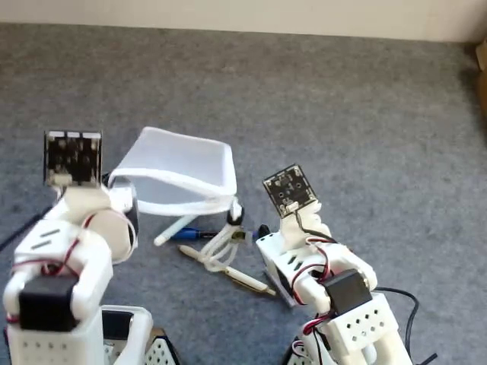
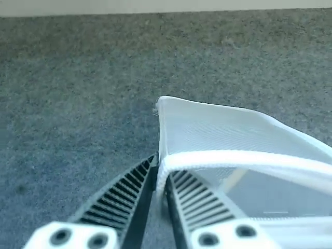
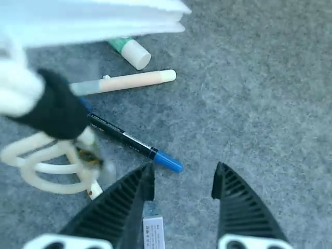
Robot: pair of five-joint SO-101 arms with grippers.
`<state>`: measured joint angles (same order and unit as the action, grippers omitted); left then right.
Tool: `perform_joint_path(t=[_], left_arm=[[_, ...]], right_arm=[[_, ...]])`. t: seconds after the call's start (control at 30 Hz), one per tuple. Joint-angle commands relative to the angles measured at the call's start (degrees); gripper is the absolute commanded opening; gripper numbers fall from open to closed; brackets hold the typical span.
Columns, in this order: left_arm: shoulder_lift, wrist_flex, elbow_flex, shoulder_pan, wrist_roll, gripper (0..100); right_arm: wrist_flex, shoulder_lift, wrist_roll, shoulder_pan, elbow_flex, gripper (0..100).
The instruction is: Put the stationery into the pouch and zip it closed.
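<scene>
From above, the soft white mesh pouch (image 1: 183, 167) is held above the rough grey carpet (image 1: 342, 114) with its mouth open toward the arms, and a thin white pen (image 1: 173, 231) lies just in front of it. In the left wrist view, the left gripper (image 2: 160, 165) is clenched on the pouch's thick white rim with its black ribbed fingers (image 2: 129, 192). In the right wrist view, the right gripper (image 3: 184, 174) is released above the carpet, near a slim black marker with a blue cap (image 3: 129, 141), a round cream pen (image 3: 127, 82) and cream plastic loops (image 3: 44, 168).
</scene>
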<state>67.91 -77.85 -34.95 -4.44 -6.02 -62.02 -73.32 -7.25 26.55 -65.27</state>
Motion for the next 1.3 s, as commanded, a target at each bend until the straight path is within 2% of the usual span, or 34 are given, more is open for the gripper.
perform_joint_path(t=[0.0,0.17,0.33,0.53,0.67,0.87,0.97,1.13,1.27], left_arm=[[-6.8,0.3,5.3,-1.9,-3.3,1],[-9.2,0.3,4.8,-7.0,-3.8,1],[-9.2,0.3,2.6,-7.9,-3.8,1],[-9.2,0.3,2.1,-8.4,-3.8,1],[-9.2,0.3,2.1,-8.4,-3.8,1],[-9.2,0.2,2.1,-8.4,-3.8,1],[-9.2,0.2,2.1,-8.4,-3.8,1],[-9.2,0.1,2.1,-8.4,-3.8,1],[-9.2,0.1,2.1,-8.4,-3.8,1]], right_arm=[[-0.2,-0.9,0.7,-2.6,4.3,17.4],[-1.7,-0.9,0.5,-4.5,4.4,17.3],[-9.3,0.9,0.4,-4.2,9.8,17.3],[-18.2,15.0,-3.5,-3.8,17.5,17.3],[-21.1,21.8,-4.0,0.7,19.6,17.3],[-20.9,23.4,-4.0,7.1,19.6,17.3],[-20.4,23.4,-4.0,8.3,18.5,17.3],[-12.0,23.5,-4.0,9.1,11.1,17.3],[-10.7,23.5,-4.0,9.1,8.1,17.3]])
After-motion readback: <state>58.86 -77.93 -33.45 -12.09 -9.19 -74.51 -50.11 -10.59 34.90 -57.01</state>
